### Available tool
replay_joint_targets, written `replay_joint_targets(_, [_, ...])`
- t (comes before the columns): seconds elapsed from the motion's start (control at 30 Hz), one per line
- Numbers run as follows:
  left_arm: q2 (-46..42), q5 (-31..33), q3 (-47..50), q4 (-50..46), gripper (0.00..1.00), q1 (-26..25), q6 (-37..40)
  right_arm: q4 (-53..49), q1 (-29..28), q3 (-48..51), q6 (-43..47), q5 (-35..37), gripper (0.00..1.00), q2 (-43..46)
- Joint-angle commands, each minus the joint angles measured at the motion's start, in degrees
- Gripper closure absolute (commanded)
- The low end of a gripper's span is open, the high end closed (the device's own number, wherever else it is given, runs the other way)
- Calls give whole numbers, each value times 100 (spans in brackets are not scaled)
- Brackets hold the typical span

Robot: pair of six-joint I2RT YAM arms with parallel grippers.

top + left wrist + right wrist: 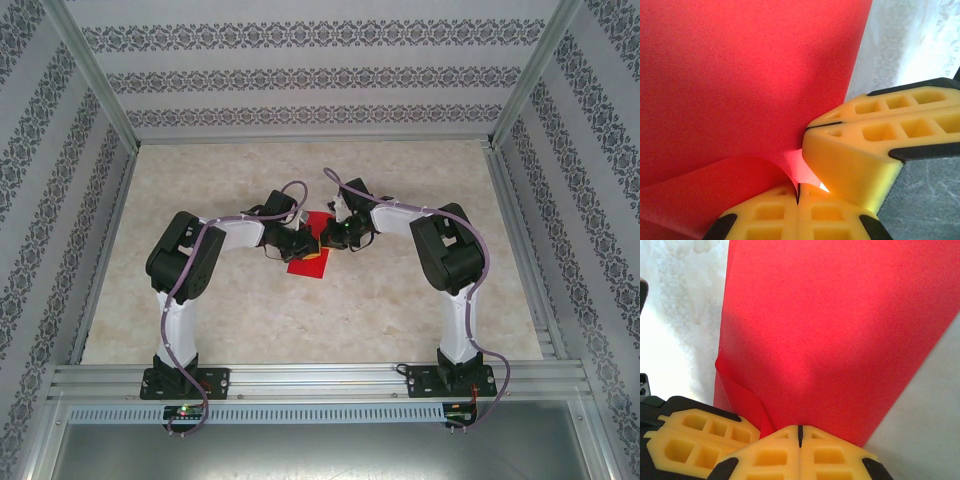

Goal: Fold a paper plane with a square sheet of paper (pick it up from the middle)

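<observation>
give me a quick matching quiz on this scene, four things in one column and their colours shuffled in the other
Things:
1. square sheet of paper
2. table
3. right gripper fingers
4. walls

Colours:
a. yellow with black edging
b. white with dark patterned stripes
c. bright red
d. pale marbled beige

Pairs: 1-c, 2-d, 3-a, 4-b

Bright red square sheet of paper (308,264) near table (400,300) centre, running roughly 12 to 6 o'clock. Plain and smooth, curling into a small flap at one pinched edge.
</observation>
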State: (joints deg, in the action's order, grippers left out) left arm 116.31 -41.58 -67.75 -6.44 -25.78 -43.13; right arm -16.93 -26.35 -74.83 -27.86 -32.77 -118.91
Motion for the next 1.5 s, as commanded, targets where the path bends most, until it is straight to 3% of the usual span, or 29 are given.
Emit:
replay_joint_targets(0.0, [-14, -244, -170, 36, 94, -173, 215, -241, -46, 66, 170, 137, 100, -125])
replay_joint_targets(0.83, [-514, -215, -40, -274, 94, -224, 459, -397, -19, 126, 273, 278, 100, -35])
replay_joint_targets(1.47, [14, -285, 40, 209, 95, -230, 298, 102, 95, 325, -248, -168, 100, 137])
